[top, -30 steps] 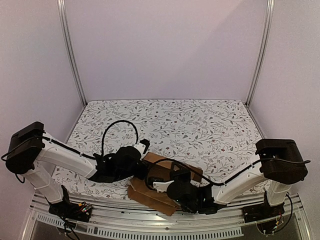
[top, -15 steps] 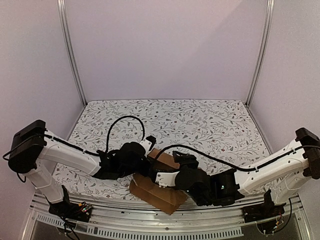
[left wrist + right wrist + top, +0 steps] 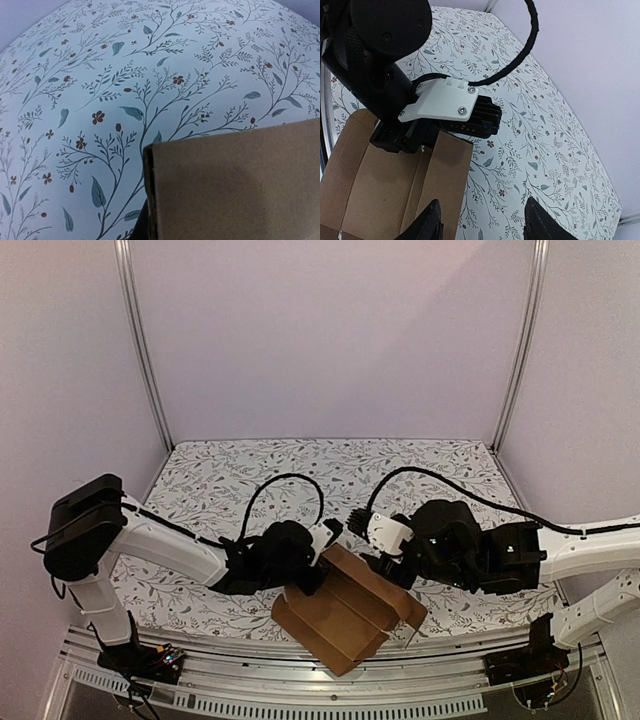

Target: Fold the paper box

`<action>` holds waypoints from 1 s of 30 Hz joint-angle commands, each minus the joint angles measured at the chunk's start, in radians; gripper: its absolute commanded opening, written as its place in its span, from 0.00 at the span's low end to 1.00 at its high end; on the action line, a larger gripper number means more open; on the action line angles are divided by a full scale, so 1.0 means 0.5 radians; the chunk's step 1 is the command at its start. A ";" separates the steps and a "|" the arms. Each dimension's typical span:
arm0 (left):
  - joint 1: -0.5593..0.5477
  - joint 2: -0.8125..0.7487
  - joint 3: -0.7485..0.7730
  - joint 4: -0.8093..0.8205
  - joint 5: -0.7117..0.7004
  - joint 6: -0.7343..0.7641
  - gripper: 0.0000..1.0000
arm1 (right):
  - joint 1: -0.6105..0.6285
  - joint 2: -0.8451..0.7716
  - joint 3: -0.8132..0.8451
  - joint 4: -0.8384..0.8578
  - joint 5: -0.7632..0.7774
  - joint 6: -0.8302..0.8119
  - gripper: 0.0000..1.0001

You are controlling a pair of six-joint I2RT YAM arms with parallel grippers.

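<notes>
The paper box (image 3: 345, 618) is plain brown cardboard, partly folded, with raised walls, lying at the table's near edge. My left gripper (image 3: 325, 548) is shut on its far left wall. In the left wrist view that wall (image 3: 235, 185) fills the lower right, with one dark finger (image 3: 138, 227) showing beside its edge. My right gripper (image 3: 366, 540) hovers open just beyond the box's far corner, touching nothing. In the right wrist view its fingertips (image 3: 431, 222) stand wide apart over the tablecloth, with the box (image 3: 385, 185) to their left and the left gripper's body (image 3: 445, 107) behind it.
The table wears a white cloth with a leaf and flower print (image 3: 330, 475). Metal frame posts (image 3: 140, 340) stand at the back corners. A slotted rail (image 3: 300, 680) runs along the near edge under the box. Black cables loop over both arms (image 3: 285, 485).
My right gripper has opened, let go of the box and drawn back up and to the right. The left arm has carried the box to the right, and it now stands more open.
</notes>
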 commanded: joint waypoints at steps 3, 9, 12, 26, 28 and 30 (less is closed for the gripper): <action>-0.006 0.142 0.118 0.071 0.146 0.187 0.00 | -0.198 0.107 -0.034 0.007 -0.409 0.492 0.46; -0.008 0.220 0.211 0.011 0.153 0.180 0.00 | -0.254 0.299 -0.088 0.222 -0.471 0.734 0.23; -0.010 0.239 0.227 0.011 0.136 0.166 0.00 | -0.265 0.394 -0.089 0.286 -0.416 0.804 0.11; -0.017 0.273 0.162 0.122 0.139 0.083 0.02 | -0.328 0.608 -0.151 0.467 -0.457 0.861 0.00; -0.018 0.273 0.144 0.146 0.137 0.063 0.03 | -0.328 0.625 -0.160 0.473 -0.452 0.865 0.00; -0.021 0.270 0.126 0.167 0.131 0.046 0.05 | -0.327 0.637 -0.170 0.479 -0.456 0.877 0.00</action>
